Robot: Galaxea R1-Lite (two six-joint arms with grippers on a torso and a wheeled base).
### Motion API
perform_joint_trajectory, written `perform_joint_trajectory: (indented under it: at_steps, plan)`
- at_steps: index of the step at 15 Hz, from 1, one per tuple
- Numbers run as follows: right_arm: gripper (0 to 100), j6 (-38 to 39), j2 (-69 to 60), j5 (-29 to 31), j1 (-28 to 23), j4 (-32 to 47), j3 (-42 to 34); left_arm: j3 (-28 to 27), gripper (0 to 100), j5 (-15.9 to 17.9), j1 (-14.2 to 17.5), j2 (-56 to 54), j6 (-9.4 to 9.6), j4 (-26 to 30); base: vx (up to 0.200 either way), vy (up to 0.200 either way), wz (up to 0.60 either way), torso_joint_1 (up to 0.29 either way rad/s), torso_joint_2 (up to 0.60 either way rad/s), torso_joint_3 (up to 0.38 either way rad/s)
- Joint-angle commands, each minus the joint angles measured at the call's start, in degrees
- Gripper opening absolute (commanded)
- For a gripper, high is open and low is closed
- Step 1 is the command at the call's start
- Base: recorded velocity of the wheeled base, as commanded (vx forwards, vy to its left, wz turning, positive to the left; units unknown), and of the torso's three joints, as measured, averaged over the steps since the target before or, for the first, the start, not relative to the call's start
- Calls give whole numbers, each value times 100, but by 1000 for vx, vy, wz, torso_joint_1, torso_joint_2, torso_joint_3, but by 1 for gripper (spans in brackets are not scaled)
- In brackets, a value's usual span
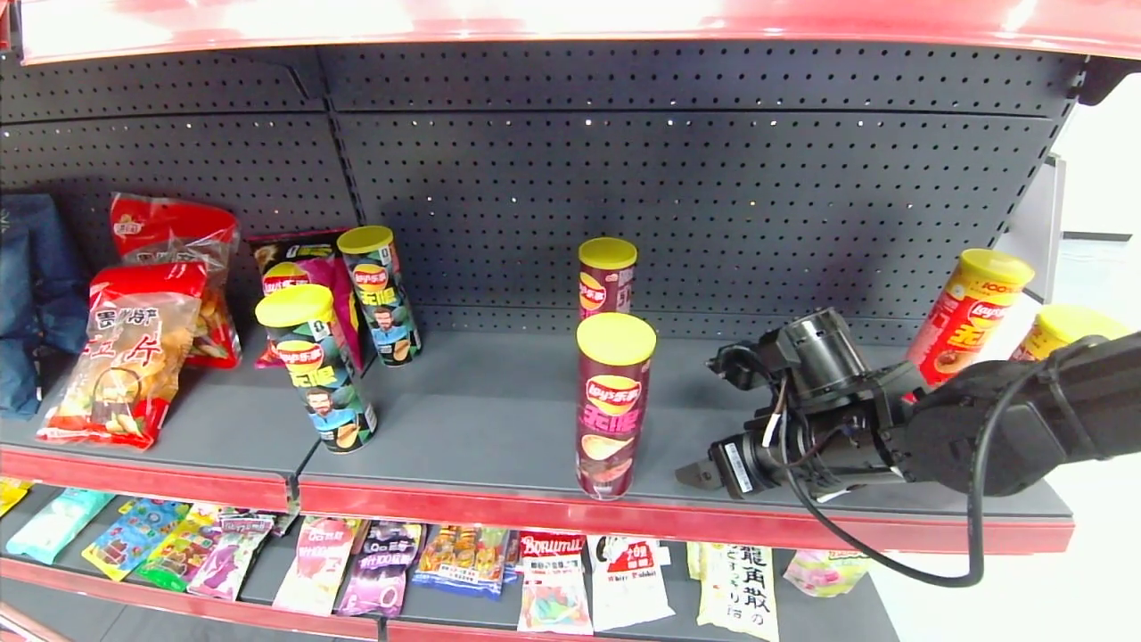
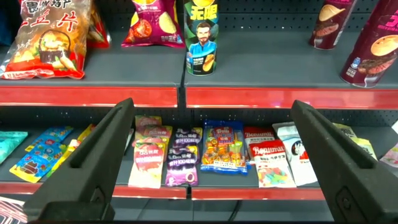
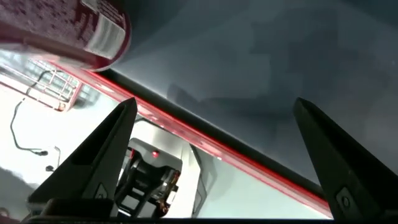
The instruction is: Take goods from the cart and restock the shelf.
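The maroon can (image 1: 613, 410) stands upright at the shelf's (image 1: 463, 428) front edge, in line with a matching can (image 1: 606, 276) behind it, likely to build a row. The right gripper (image 3: 214, 102) lies low just beside it, fingers spread and empty; it seems clear of the can, though the gap is hard to judge. The left gripper (image 2: 211, 109), also spread and empty, faces the shelves from farther out.

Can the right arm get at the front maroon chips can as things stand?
Probably yes. The right gripper is open at shelf level just beside the front maroon can, with only bare shelf between them. The rear maroon can stands well behind, out of the way.
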State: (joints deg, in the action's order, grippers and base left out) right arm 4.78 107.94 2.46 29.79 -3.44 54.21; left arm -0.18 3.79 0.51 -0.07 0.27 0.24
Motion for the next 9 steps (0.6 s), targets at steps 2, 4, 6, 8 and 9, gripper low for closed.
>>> perform_joint_trajectory:
  at_steps: [2, 4, 6, 8, 9]
  plan:
    - [100, 14, 210, 105, 123, -34, 98, 1, 100, -1, 2, 7, 0, 2, 0, 0, 0, 0, 0, 0]
    - [100, 32, 272, 132, 185, -43, 107, 1, 100, -1, 2, 7, 0, 2, 0, 0, 0, 0, 0, 0]
    - [100, 102, 369, 193, 255, -52, 230, 1, 100, -1, 2, 7, 0, 2, 0, 0, 0, 0, 0, 0]
    - [100, 164, 483, 369, 290, -61, 336, 1, 100, -1, 2, 7, 0, 2, 0, 0, 0, 0, 0, 0]
    - [100, 164, 483, 369, 290, -61, 336, 1, 100, -1, 2, 7, 0, 2, 0, 0, 0, 0, 0, 0]
